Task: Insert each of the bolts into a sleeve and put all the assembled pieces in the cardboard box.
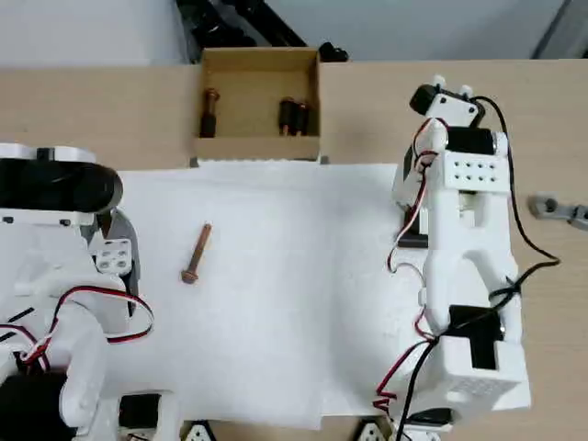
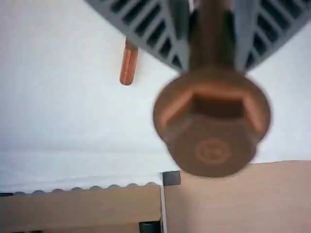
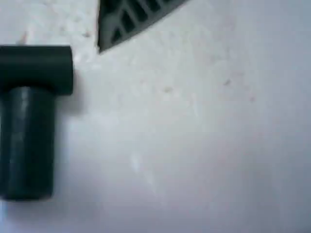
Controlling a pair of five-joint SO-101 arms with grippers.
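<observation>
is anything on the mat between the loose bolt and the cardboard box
Nothing visible does. In the high view, bare white mat runs from the loose bolt up to the near wall of the cardboard box, with no other thing lying on that stretch.

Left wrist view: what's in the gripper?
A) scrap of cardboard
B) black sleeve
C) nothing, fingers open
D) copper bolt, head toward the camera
D: the copper bolt sits clamped between the ribbed grey fingers of the left gripper, with its hex head facing the camera.
</observation>
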